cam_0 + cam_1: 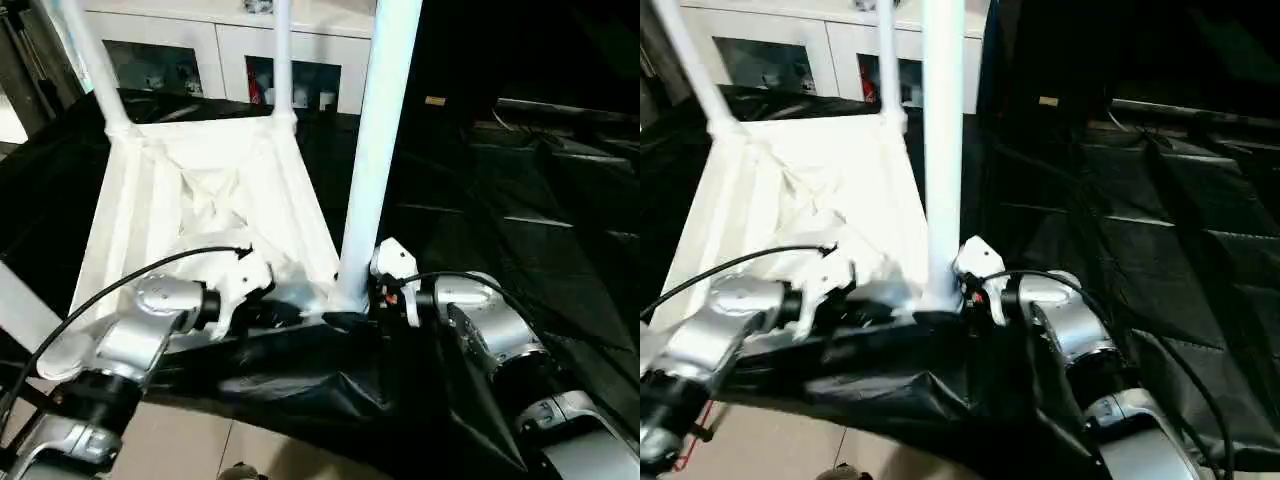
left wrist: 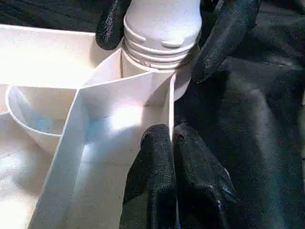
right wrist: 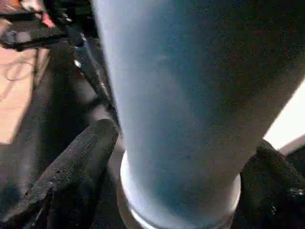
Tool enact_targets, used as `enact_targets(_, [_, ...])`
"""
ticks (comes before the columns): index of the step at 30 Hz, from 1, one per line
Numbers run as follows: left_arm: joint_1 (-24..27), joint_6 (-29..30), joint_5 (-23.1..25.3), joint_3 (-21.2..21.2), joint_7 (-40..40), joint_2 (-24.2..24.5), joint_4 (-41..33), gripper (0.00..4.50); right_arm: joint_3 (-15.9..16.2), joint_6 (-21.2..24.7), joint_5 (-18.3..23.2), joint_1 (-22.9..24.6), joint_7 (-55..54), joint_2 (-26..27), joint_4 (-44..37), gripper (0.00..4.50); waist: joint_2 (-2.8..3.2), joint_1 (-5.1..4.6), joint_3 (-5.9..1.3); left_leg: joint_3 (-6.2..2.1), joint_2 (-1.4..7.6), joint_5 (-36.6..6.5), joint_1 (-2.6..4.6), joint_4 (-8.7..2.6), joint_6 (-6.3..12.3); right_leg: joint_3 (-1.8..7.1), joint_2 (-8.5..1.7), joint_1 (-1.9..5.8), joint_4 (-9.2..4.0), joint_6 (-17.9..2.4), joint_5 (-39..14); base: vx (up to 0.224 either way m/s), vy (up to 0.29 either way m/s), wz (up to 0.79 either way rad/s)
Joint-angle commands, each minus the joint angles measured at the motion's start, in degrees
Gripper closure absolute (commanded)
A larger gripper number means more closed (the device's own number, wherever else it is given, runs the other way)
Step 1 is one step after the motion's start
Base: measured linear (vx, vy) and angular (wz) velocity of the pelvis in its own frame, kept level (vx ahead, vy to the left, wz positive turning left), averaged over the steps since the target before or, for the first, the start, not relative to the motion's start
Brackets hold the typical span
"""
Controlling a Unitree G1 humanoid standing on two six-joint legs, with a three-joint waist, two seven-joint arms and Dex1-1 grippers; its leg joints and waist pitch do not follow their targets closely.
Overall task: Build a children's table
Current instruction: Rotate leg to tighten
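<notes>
Head cam: the children's table [image 1: 200,200] lies upside down on a surface draped in black sheeting [image 1: 500,230], ribs facing up, with four legs standing in its corner sockets. The nearest leg [image 1: 375,150] rises right between the two pincers. A white cabinet [image 1: 215,50] sits beyond the table.

Left wrist cam: the left pincer [image 2: 172,143] is clenched on the thin outer wall of the tabletop, one fingertip [image 2: 157,148] inside and one outside, just beside the leg's socket.

Right wrist cam: the right pincer [image 3: 183,162] straddles the leg's base, a finger [image 3: 81,157] on each side. Can't tell if it's actually squeezing.
</notes>
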Motion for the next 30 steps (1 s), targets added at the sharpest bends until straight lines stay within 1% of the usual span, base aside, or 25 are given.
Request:
enact_targets(1, [0.98, 0.98, -3.03, -2.44, -3.12, -1.25, -2.38, 4.5, 1.26, 1.29, 0.57, 0.19, 1.39, 0.51, -1.82, 1.11, 0.05, 0.01, -2.96, -0.61, 2.82, -10.64, 0.74, -3.7, 2.73, 3.03, -5.04, 2.19, -4.09, -11.8, -7.54, 0.0, 0.0, 0.0])
enact_targets(4, [1.48, 1.58, -3.24, -2.6, -3.67, -0.85, -3.07, 4.5, 1.76, 2.17, 0.68, 0.91, 2.11, 0.44, -2.86, 1.16, -0.01, -0.04, -2.96, -0.6, 2.79, -10.6, 0.76, -3.7, 2.56, 3.05, -5.0, 2.21, -4.09, -11.82, -7.41, 0.0, 0.0, 0.0])
enact_targets(5, [1.52, 1.59, -3.13, -2.57, -3.51, -0.89, -3.03, 4.5, 1.87, 2.19, 0.57, 1.02, 2.15, 0.5, -2.79, 1.45, -0.05, -0.08, -3.01, -0.63, 2.76, -10.48, 0.75, -3.68, 2.55, 3.04, -5.02, 2.25, -4.01, -11.84, -7.16, 0.0, 0.0, 0.0])
enact_targets(8, [1.54, 0.82, -2.54, -2.46, -2.52, -1.21, -2.65, 4.5, 1.99, 2.16, 0.32, 1.23, 1.88, 0.72, -2.63, 1.63, -0.02, -0.11, -2.98, -0.65, 2.73, -10.58, 0.78, -3.7, 2.41, 3.04, -5.01, 2.23, -4.11, -11.75, -7.58, 0.0, 0.0, 0.0])
enact_targets(9, [1.12, -0.01, -1.73, -2.04, -0.28, -2.24, -1.58, 4.5, 1.36, 2.35, -0.18, 1.11, -0.98, 1.68, -1.75, 1.7, -0.09, -0.12, -2.98, -0.62, 2.74, -10.62, 0.81, -3.7, 2.41, 3.04, -5.0, 2.2, -4.13, -11.73, -7.64, 0.0, 0.0, 0.0])
enact_targets(10, [1.04, -0.14, -1.58, -1.98, 0.07, -2.39, -1.42, 4.5, 1.24, 2.42, -0.25, 1.07, -1.46, 1.84, -1.59, 1.73, -0.07, -0.16, -2.94, -0.63, 2.71, -10.67, 0.82, -3.71, 2.32, 3.08, -5.04, 2.19, -4.19, -11.68, -7.83, 0.0, 0.0, 0.0])
enact_targets(11, [0.22, -0.17, -0.26, -1.33, 3.79, -3.86, -0.09, 4.5, -0.23, 3.11, -0.76, 0.58, -6.44, 3.55, -0.03, 1.74, -0.08, -0.28, -2.89, -0.66, 2.72, -11.03, 0.86, -3.78, 2.01, 3.1, -5.02, 2.15, -4.24, -11.55, -8.5, 0.0, 0.0, 0.0])
enact_targets(12, [-0.12, 0.17, 0.27, -1.04, 5.38, -4.45, 0.34, 4.5, -0.88, 3.43, -0.96, 0.4, -8.46, 4.26, 0.5, 1.75, -0.03, -0.41, -2.64, -0.67, 2.67, -12.51, 1.01, -3.95, 1.32, 3.17, -5.14, 1.95, -4.59, -11.3, -11.14, 0.0, 0.0, 0.0])
enact_targets(13, [-0.58, 0.42, 0.94, -0.75, 7.28, -5.07, 0.93, 4.5, -1.47, 3.64, -1.18, 0.29, -10.59, 5.01, 0.93, 1.75, -0.11, -0.44, -2.59, -0.72, 2.61, -13.28, 1.06, -4.0, 0.95, 3.2, -5.25, 1.97, -4.81, -10.98, -12.96, 0.0, 0.0, 0.0])
enact_targets(14, [-1.26, 0.76, 1.57, -0.39, 9.44, -5.89, 1.77, 4.5, -2.4, 4.16, -1.39, -0.09, -13.91, 6.15, 1.91, 1.76, -0.11, -0.39, -2.58, -0.84, 2.66, -14.36, 1.15, -4.09, 0.28, 3.22, -5.42, 2.0, -5.04, -10.11, -15.94, 0.0, 0.0, 0.0])
enact_targets(15, [-1.66, 1.02, 1.81, -0.17, 10.66, -6.37, 2.22, 4.5, -2.96, 4.66, -1.45, -0.33, -15.84, 6.81, 2.49, 1.76, -0.17, -0.49, -2.58, -0.86, 2.65, -14.52, 1.12, -4.15, 0.06, 3.25, -5.39, 1.98, -5.08, -9.74, -16.67, 0.0, 0.0, 0.0])
enact_targets(16, [-1.83, 1.11, 1.9, -0.06, 11.19, -6.6, 2.42, 4.5, -3.19, 4.86, -1.48, -0.43, -16.66, 7.11, 2.74, 1.76, -0.19, -0.65, -2.48, -0.95, 2.59, -15.27, 1.11, -4.24, -0.26, 3.25, -5.39, 1.9, -5.3, -9.07, -18.62, 0.0, 0.0, 0.0])
enact_targets(17, [-2.7, 1.15, 1.95, 0.63, 13.54, -7.92, 3.39, 4.5, -4.14, 5.49, -1.48, -0.89, -20.13, 8.48, 3.87, 1.76, -0.19, -0.87, -2.35, -0.96, 2.5, -16.23, 1.19, -4.23, -0.54, 3.28, -5.41, 1.69, -5.56, -8.48, -20.91, 0.0, 0.0, 0.0])
enact_targets(18, [-4.26, 1.42, 2.08, 1.71, 17.68, -10.33, 4.69, 4.5, -5.54, 6.16, -1.63, -1.76, -26.06, 10.85, 5.77, 1.77, -0.16, -0.94, -2.33, -1.04, 2.51, -16.9, 1.44, -4.26, -1.02, 3.3, -5.45, 1.52, -5.73, -7.99, -22.66, 0.0, 0.0, 0.0])
enact_targets(19, [-4.26, 1.42, 2.08, 1.71, 17.68, -10.33, 4.69, 4.5, -5.54, 6.16, -1.63, -1.76, -26.06, 10.85, 5.77, 1.77, -0.21, -1.12, -2.28, -1.05, 2.48, -17.25, 1.44, -4.32, -1.19, 3.31, -5.45, 1.45, -5.82, -7.87, -23.43, 0.0, 0.0, 0.0])
enact_targets(20, [-5.56, 2.29, 2.4, 2.41, 20.91, -12.45, 5.47, 4.5, -6.22, 5.99, -2.05, -2.46, -30.55, 12.81, 7.0, 1.77, -0.23, -1.1, -2.47, -1.2, 2.46, -16.87, 1.23, -4.3, -1.3, 3.26, -5.6, 1.77, -5.79, -7.38, -23.69, 0.0, 0.0, 0.0])
enact_targets(21, [-6.26, 2.38, 2.99, 2.63, 22.96, -13.59, 6.13, 4.5, -6.58, 5.51, -2.29, -2.75, -32.11, 13.92, 7.38, 1.77, -0.18, -1.26, -2.38, -1.12, 2.51, -16.35, 1.26, -4.36, -1.38, 3.35, -5.5, 1.51, -5.88, -7.23, -22.86, 0.0, 0.0, 0.0])
enact_targets(22, [-6.66, 2.35, 3.37, 2.73, 24.11, -14.22, 6.57, 4.5, -6.78, 5.17, -2.44, -2.91, -32.78, 14.57, 7.54, 1.42, -0.07, -1.21, -2.53, -1.14, 2.55, -16.22, 1.37, -4.28, -1.45, 3.38, -5.55, 1.52, -5.79, -7.37, -22.15, 0.0, 0.0, 0.0])
enact_targets(23, [-7.02, 2.46, 3.6, 2.79, 25.01, -14.84, 7.01, 4.5, -7.03, 5.03, -2.13, -3.04, -32.68, 15.23, 7.61, 1.21, -0.16, -1.19, -2.69, -1.09, 2.48, -15.2, 1.19, -4.21, -1.08, 3.35, -5.48, 1.74, -5.55, -7.84, -19.9, 0.0, 0.0, 0.0])
enact_targets(24, [-7.09, 2.44, 3.63, 2.76, 25.13, -14.99, 7.09, 4.5, -7.02, 4.89, -2.08, -3.07, -32.56, 15.39, 7.59, 1.08, -0.14, -1.11, -2.7, -0.98, 2.5, -14.21, 1.03, -4.13, -0.59, 3.38, -5.39, 1.81, -5.4, -8.21, -17.36, 0.0, 0.0, 0.0])
enact_targets(25, [-7.25, 2.3, 3.55, 2.68, 25.36, -15.6, 7.21, 4.5, -6.99, 4.94, -1.64, -3.07, -31.61, 15.91, 7.24, 1.08, -0.04, -1.07, -2.77, -0.97, 2.53, -13.85, 1.03, -4.1, -0.42, 3.37, -5.35, 1.83, -5.24, -8.49, -16.07, 0.0, 0.0, 0.0])
enact_targets(26, [-7.31, 2.19, 3.51, 2.68, 25.45, -15.83, 7.28, 4.5, -7.02, 5.09, -1.51, -3.11, -31.38, 16.1, 7.17, 1.01, -0.02, -1.15, -2.88, -0.95, 2.52, -12.72, 0.85, -4.07, 0.03, 3.33, -5.23, 2.03, -4.89, -9.05, -13.15, 0.0, 0.0, 0.0])
enact_targets(27, [-7.14, 1.79, 3.44, 2.39, 24.73, -15.82, 7.05, 4.5, -6.68, 5.21, -1.64, -3.0, -30.72, 15.98, 6.63, 0.71, -0.02, -1.11, -2.96, -0.9, 2.49, -11.65, 0.8, -3.95, 0.45, 3.28, -5.22, 2.15, -4.73, -9.4, -11.03, 0.0, 0.0, 0.0])
enact_targets(29, [-6.6, 1.12, 3.4, 1.87, 23.17, -15.42, 6.44, 4.5, -5.9, 4.73, -2.41, -2.7, -30.09, 15.37, 5.59, 0.61, 0.01, -1.13, -3.01, -0.85, 2.42, -10.51, 0.72, -3.88, 0.95, 3.21, -5.09, 2.23, -4.47, -9.95, -8.61, 0.0, 0.0, 0.0])
enact_targets(30, [-6.39, 0.94, 3.32, 1.72, 22.6, -15.22, 6.17, 4.5, -5.67, 4.53, -2.67, -2.59, -29.95, 15.11, 5.22, 0.56, 0.06, -1.18, -3.0, -0.81, 2.43, -10.62, 0.75, -3.85, 1.15, 3.2, -5.13, 2.24, -4.47, -10.18, -8.22, 0.0, 0.0, 0.0])
